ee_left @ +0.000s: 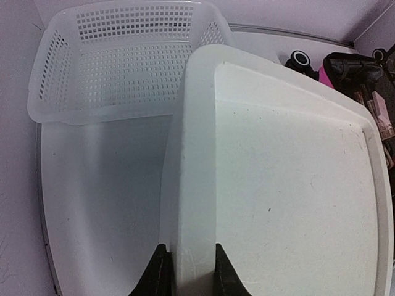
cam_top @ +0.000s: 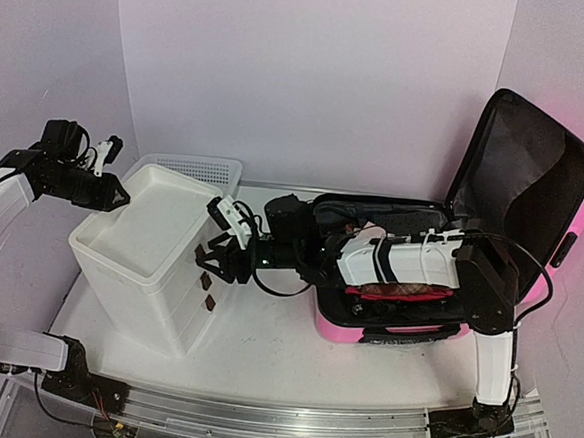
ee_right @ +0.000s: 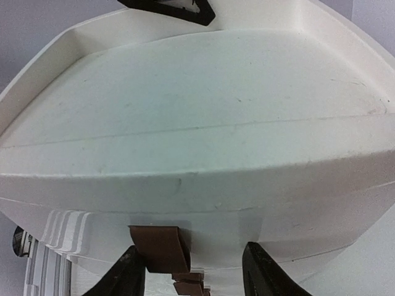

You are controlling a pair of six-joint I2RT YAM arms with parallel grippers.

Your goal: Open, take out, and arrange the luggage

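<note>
Top cam: the luggage [cam_top: 384,336] sits on the right side of the bench [cam_top: 263,347], lid up, w/ both arms over at the drawer unit [cam_top: 150,239]. Left wrist: left jaws part open astride its rim, can't tell if they pinch. Right wrist: right jaws wide, empty, brown pull [ee_right: 159,246] btwn them. Imo the shell's stiff, glossy, slippery & bulky, so we'd grab its edge, not the lining.

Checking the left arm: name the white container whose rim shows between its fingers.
The solid-walled drawer unit: its rim runs between the fingers of the left gripper. The mesh basket lies beyond.
</note>
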